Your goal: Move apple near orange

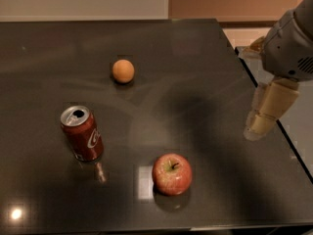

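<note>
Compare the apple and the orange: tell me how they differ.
The apple is red with yellowish speckles; the orange is plain orange. The apple looks larger than the orange. The apple shows a short stem; the orange shows none. The apple lies near the front edge, the orange farther back. Both are round and rest on the dark table, apart from the gripper at the right edge.

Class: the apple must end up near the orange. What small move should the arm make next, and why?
Probably swing the claw left toward the round red speckled apple. The claw hangs by the dark glossy table's right edge, apart from the apple, which sits near the front edge, well away from the small smooth orange fruit.
</note>
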### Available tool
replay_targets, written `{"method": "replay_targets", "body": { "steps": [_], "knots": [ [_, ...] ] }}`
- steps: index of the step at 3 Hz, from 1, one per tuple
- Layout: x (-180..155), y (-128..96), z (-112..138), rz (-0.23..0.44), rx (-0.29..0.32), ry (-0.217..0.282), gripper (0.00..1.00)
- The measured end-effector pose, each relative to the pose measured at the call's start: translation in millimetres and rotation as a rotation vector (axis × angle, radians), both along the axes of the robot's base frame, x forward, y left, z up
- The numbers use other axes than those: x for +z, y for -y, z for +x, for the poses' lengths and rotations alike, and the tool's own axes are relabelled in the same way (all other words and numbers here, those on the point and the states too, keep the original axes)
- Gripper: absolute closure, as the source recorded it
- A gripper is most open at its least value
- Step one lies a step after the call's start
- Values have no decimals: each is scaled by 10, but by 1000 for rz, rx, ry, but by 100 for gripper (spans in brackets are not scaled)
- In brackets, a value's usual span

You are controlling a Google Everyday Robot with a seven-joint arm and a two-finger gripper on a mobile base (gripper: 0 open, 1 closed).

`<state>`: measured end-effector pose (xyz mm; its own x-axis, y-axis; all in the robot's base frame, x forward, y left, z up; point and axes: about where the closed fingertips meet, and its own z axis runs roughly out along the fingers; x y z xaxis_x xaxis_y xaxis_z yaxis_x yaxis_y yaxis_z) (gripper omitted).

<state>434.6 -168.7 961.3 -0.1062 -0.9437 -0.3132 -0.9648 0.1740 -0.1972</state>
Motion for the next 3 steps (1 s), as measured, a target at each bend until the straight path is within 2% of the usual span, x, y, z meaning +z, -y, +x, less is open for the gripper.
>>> {"method": "replay_targets", "body": {
  "steps": [2, 3],
  "knots": [
    [-310, -607, -303, 146, 151, -64, 0],
    [-496, -799, -454, 165, 213, -86, 0]
  ]
}}
